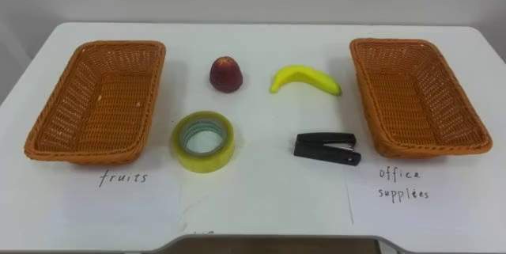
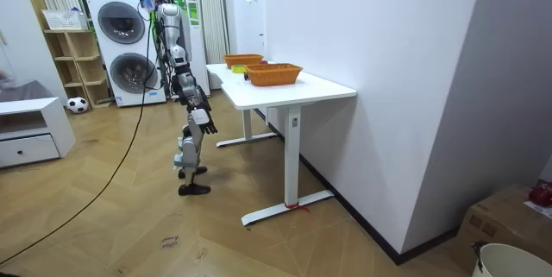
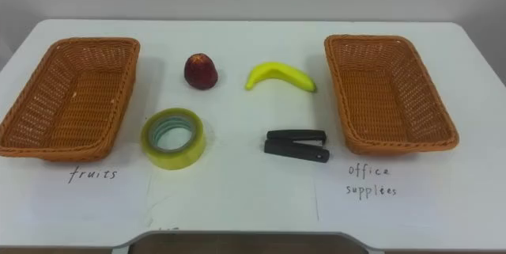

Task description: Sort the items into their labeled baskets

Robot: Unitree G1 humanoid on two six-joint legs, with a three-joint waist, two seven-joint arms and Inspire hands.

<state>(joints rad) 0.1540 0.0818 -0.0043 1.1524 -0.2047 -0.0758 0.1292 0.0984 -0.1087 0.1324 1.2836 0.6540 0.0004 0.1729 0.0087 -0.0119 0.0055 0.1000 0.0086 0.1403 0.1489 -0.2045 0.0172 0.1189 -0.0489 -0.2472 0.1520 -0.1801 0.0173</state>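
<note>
In the left eye view a white table [image 1: 253, 36] carries all the things. An empty wicker basket [image 1: 95, 47] stands at the left side and a second wicker basket [image 1: 395, 43], also empty, stands at the right side. Between them, in the far row, a dark red apple [image 1: 226, 74] sits nearer to the left basket and a yellow banana [image 1: 304, 78] lies nearer to the right one, the two well apart. In the near row a roll of yellowish tape [image 1: 203, 141] lies flat in front of the apple, and a black stapler [image 1: 326, 148] lies in front of the banana. None of the four things touches a basket.

In the room view the robot stands upright on the wooden floor at the long side of the table, facing it. Its right hand [image 2: 203, 121] hangs low beside the body, holding nothing that I can see; whether it is open or closed I cannot tell. Two washing machines [image 2: 129, 48], one on top of the other, stand behind the robot.

In the right eye view the handwritten word "fruits" [image 3: 93, 174] is before the left basket, and "office supplies" [image 3: 371, 180] is before the right basket.
</note>
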